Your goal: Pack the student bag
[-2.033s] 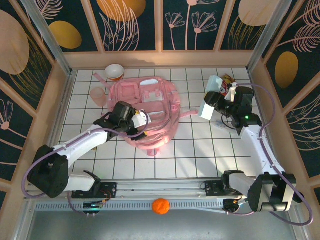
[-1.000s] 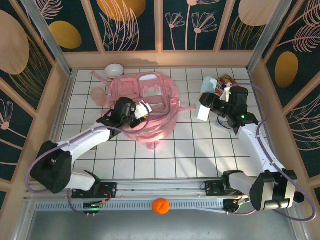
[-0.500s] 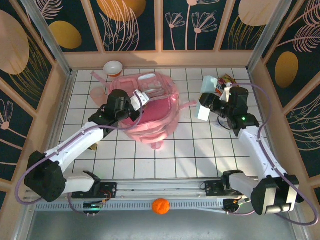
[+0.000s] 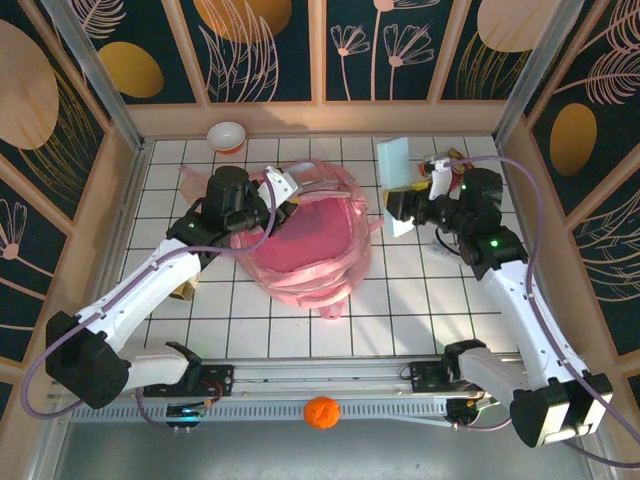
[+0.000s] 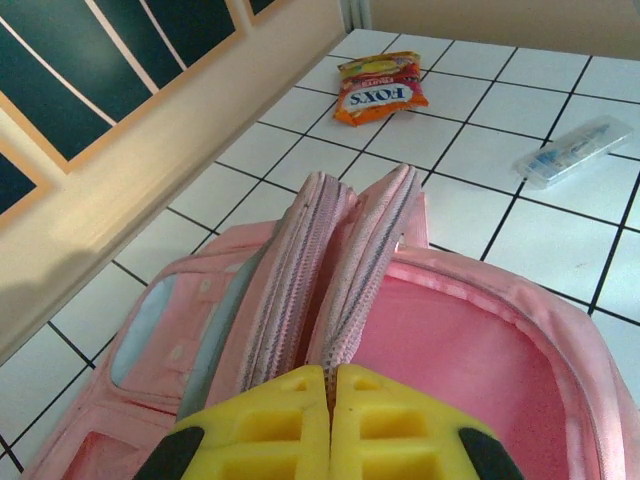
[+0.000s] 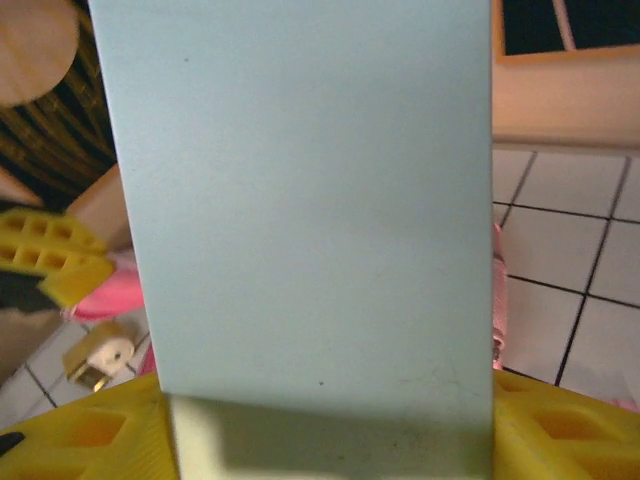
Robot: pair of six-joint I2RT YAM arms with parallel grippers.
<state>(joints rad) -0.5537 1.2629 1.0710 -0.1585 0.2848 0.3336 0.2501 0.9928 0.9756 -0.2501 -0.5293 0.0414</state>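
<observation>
The student bag (image 4: 310,240) lies in the middle of the table, a little toward 11 o'clock, and its mouth stands open so that you see the pink lining. Your left gripper (image 4: 281,188) is at the 11 o'clock rim of the bag and is clenched on the zip edge; in the left wrist view the yellow fingertips (image 5: 270,425) press together on the two zip tapes. Your right gripper (image 4: 398,207) is at 2 o'clock of the bag and grasps a pale box (image 4: 393,162) by its lower end, with the box standing upright just beside the rim. I judge that the step in hand is to put this box inside. To do it well, keep the left pull upward and toward 12 o'clock, so the mouth does not fall shut. Bring the box over the opening, tilt its free end down into the lining, and release only when it is past the zip. A small bowl (image 4: 227,134) rests at 11 o'clock, near the back wall. Compared with two seconds ago, the bag was then flat with its white panels upward. The left gripper has since lifted the rim, and the box has come from 3 o'clock closer to the bag.
</observation>
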